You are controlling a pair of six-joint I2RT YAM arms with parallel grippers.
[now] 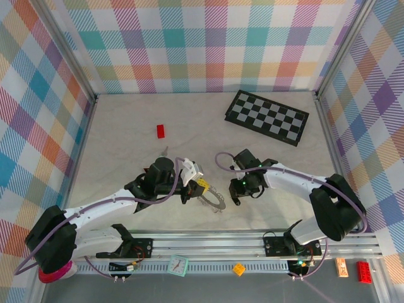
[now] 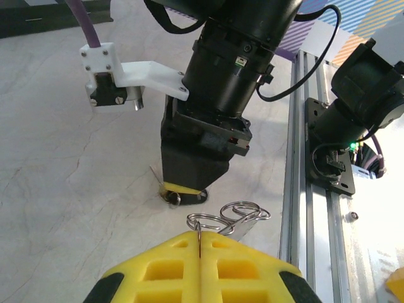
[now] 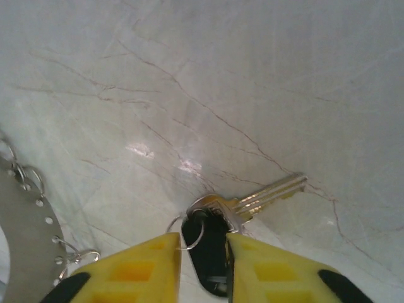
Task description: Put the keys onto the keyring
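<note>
black-headed silver metal key [image 3: 243, 207] lies on the pale counter [image 3: 221, 76], head between the parted right fingers [image 3: 139, 268], blade pointing away from them; left fingers [image 2: 158, 271], pressed together, pinch the silver metal keyring [image 2: 228, 216] nearby.

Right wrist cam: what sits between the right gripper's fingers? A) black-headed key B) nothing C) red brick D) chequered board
A: the black-headed key has its head in the gap between the yellow fingers of the right gripper, blade lying on the table.

Table [image 1: 126, 132] with brick [image 1: 161, 130], board [image 1: 267, 117], key [image 3: 271, 192]
</note>
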